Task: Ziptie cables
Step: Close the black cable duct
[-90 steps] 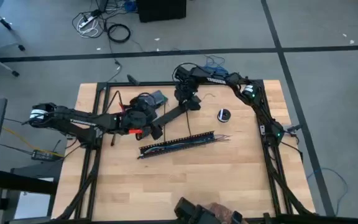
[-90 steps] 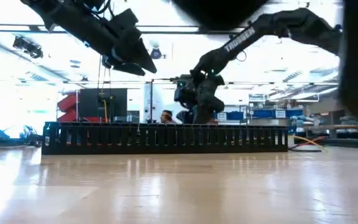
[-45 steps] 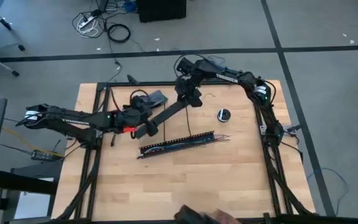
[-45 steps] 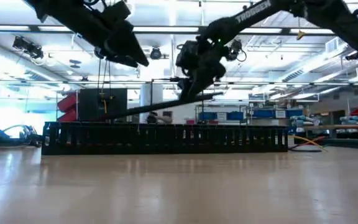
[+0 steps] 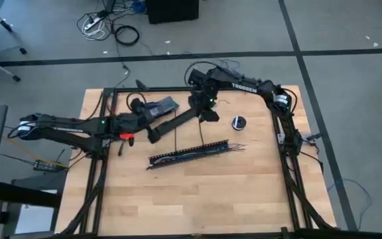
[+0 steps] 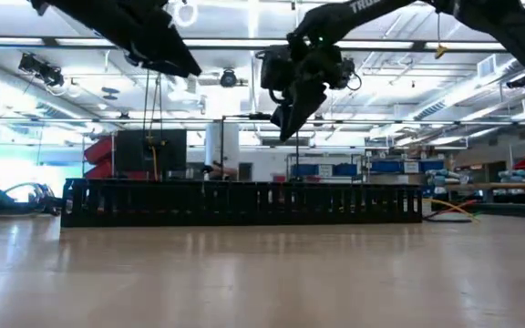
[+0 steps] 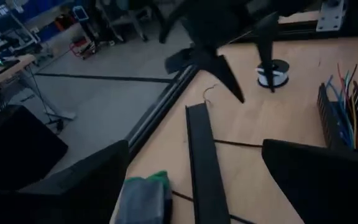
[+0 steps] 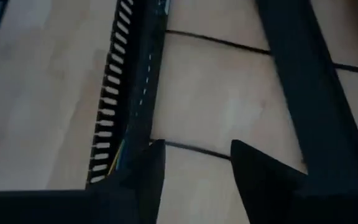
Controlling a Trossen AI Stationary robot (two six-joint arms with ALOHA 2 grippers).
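Both grippers hover empty with jaws apart: left gripper (image 5: 152,135), right gripper (image 5: 211,114). The cables (image 5: 234,147) sit in the slotted channel (image 5: 190,153) on the bench (image 5: 197,199). The zipties (image 5: 175,135) look thin and flat, so a grab could easily slip.

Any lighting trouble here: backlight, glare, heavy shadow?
Low view: bright ceiling lights behind turn the slotted channel and both arms into silhouettes, with a sheen on the table. High view: even light, soft shadows. Left wrist view: dim, yet the cables show their colours. Right wrist view: dim too, the channel's teeth catching light.
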